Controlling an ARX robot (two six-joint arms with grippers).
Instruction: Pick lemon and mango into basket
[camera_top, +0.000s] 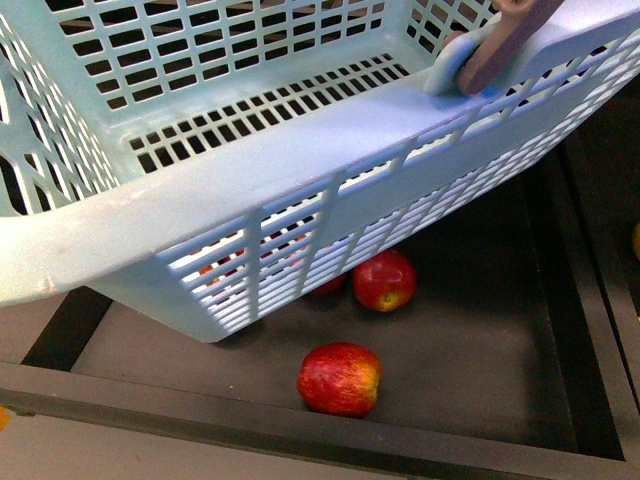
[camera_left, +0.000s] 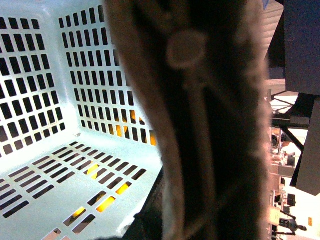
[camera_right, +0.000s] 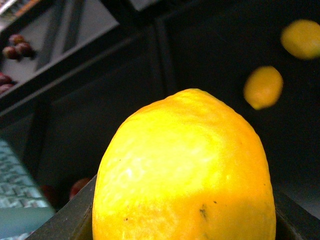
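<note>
lemon (camera_right: 185, 170) fills the right wrist view, raised well above two more lemons (camera_right: 263, 87) lying in a dark bin. the dark wedges at either side of its base look like the right fingers (camera_right: 70, 222) closed on it. it is not in the basket (camera_top: 300, 145) yet. a teal corner shows off to one side of it, apart from the fruit. from the front the basket hangs tilted over a bin (camera_top: 480, 340) with red apples (camera_top: 340, 378), and its floor is bare. the brown handle (camera_left: 200, 125) runs blurred across the left wrist view and hides the left fingers, so i cannot tell their state. i judge the carry to be the step in hand. next the lemon needs to go over the rim and come low inside, and then the fingers part. on that sloped floor it may roll to the low end. i see no mango.
</note>
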